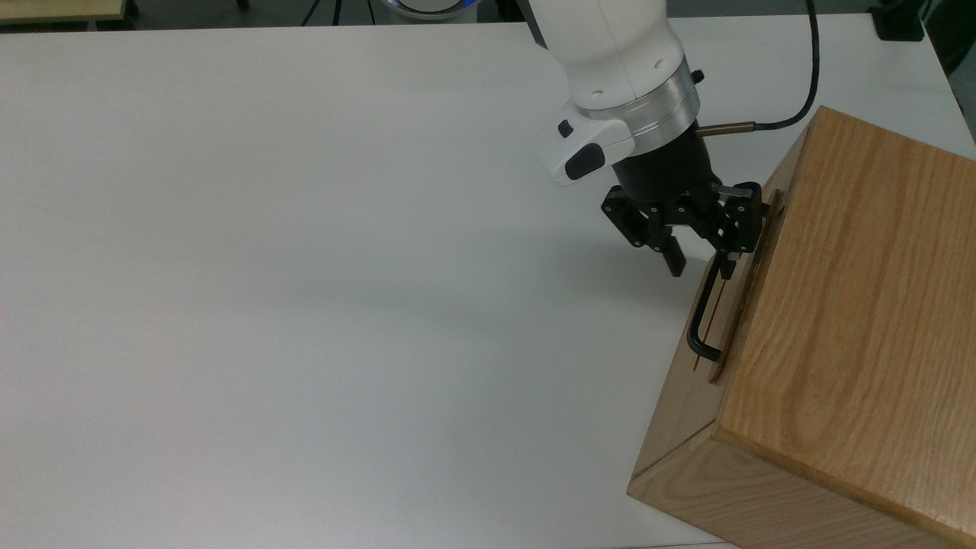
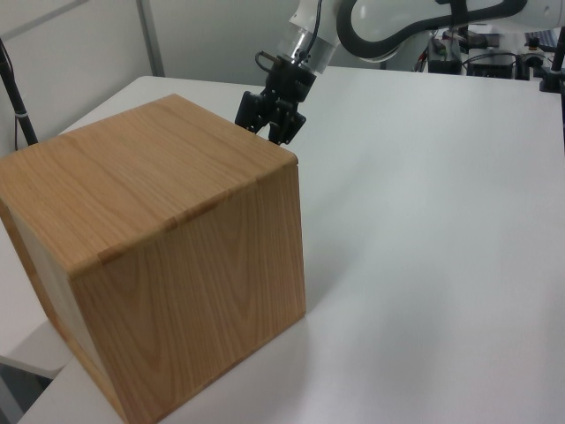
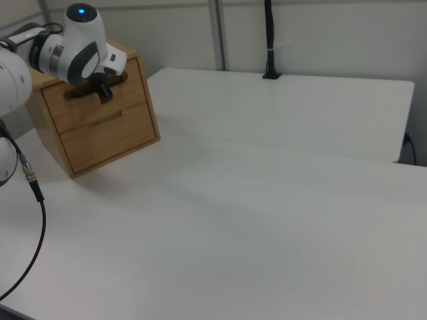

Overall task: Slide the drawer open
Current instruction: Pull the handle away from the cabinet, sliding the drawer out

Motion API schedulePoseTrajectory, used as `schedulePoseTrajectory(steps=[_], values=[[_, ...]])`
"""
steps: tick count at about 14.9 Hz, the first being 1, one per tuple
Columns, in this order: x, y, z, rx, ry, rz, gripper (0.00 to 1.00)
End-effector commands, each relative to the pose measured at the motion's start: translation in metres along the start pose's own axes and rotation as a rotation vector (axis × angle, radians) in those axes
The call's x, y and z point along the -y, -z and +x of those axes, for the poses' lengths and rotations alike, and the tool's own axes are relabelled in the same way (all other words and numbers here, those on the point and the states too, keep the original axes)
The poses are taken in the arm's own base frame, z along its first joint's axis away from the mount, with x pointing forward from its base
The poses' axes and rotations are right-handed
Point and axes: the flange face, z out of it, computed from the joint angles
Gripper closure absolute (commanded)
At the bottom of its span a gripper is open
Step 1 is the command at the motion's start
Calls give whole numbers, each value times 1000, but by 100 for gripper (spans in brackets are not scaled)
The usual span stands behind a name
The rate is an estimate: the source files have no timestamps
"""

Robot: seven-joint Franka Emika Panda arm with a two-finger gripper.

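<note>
The drawer is the upper of two fronts in the oak cabinet; its front lies close against the cabinet face. Its black bar handle runs along the front. My gripper is open near the handle's middle, with one finger on the table side of the bar and the other between the bar and the drawer front. In the left view, the gripper sits just behind the cabinet's top far edge. In the right view, the gripper covers the middle of the handle.
The cabinet stands at the right edge of the white table in the top view, which stretches wide to the top view's left. A lower drawer front sits under the upper one. A black cable trails from the wrist.
</note>
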Motion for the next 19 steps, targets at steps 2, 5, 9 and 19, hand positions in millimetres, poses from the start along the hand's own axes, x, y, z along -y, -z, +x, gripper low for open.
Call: schedulePoseTrajectory(steps=[2,5,9,19], values=[[-7,0,3,-8,-21,-29,92],[-9,11,4,-18,-13,-46,99],[-27,17,7,-21,1,-103,99],[-72,63,14,56,115,-199,98]])
